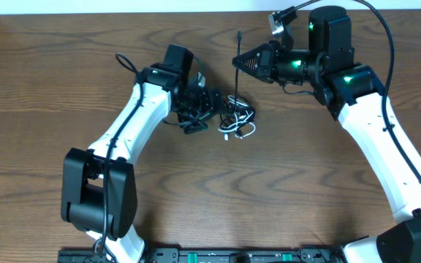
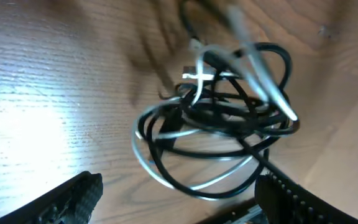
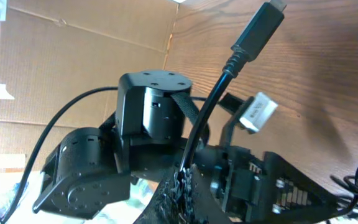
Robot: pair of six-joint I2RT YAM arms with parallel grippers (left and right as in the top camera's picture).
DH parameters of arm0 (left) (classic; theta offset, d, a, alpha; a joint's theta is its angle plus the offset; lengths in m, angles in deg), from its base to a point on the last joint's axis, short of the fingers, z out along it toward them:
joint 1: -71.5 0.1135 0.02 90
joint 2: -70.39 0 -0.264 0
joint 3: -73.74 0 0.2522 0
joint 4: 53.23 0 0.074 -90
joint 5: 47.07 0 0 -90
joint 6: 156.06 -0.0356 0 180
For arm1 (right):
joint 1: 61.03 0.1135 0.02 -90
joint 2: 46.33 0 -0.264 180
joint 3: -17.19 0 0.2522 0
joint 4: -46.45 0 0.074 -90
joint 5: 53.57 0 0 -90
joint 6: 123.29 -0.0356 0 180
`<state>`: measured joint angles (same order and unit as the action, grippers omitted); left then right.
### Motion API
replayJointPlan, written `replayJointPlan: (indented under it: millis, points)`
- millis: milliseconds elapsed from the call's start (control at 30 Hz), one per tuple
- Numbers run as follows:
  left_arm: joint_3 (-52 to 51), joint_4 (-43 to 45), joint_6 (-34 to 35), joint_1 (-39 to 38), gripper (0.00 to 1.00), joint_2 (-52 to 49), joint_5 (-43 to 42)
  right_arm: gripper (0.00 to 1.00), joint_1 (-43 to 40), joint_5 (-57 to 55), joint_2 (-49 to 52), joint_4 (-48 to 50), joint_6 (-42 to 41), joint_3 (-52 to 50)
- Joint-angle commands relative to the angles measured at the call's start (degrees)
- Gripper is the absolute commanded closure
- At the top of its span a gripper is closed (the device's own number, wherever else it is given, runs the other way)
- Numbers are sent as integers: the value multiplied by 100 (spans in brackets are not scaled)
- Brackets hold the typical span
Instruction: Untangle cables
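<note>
A knot of thin cables [image 1: 236, 117] hangs above the middle of a brown wood-grain counter [image 1: 305, 190], between two white and black robot arms. The knot is a loose nest of glossy black loops, with a few pale white strands [image 1: 244, 132] woven through it.

The left gripper [image 1: 205, 109] sits just beside the knot, on its left edge. In the left wrist view its jaws are spread wide. One dark, ribbed finger [image 2: 67, 199] shows at the lower left corner and the other at the lower right. The coiled cables [image 2: 222, 124] fill the space ahead of them. A pale strand [image 2: 148, 163] curves along the near side of the bundle. The far part of this view is blurred.

The right gripper [image 1: 237, 62] hangs above the counter, behind the knot. It is closed on a single black cable [image 1: 237, 82], which runs straight down into the knot. In the right wrist view that round, smooth cable [image 3: 207, 118] rises from between the textured black fingers. It ends in a flat rectangular black plug [image 3: 260, 28] with a metal tip. The left arm's small silvery camera [image 3: 257, 112] shows just beside the cable.
</note>
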<state>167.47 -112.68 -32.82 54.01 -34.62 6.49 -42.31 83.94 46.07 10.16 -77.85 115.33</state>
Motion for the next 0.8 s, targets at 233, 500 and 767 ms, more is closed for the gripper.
replayJointPlan:
  millis: [233, 500, 767]
  points:
    - [39, 297, 138, -44, 16, -28, 310, 99, 236, 87, -52, 87, -146, 68]
    - [9, 299, 138, -151, 18, -142, 310, 99, 238, 116, -52, 479, -474, 68]
    - [9, 326, 142, -157, 31, -151, 481, 99, 238, 243, -52, 671, -649, 68]
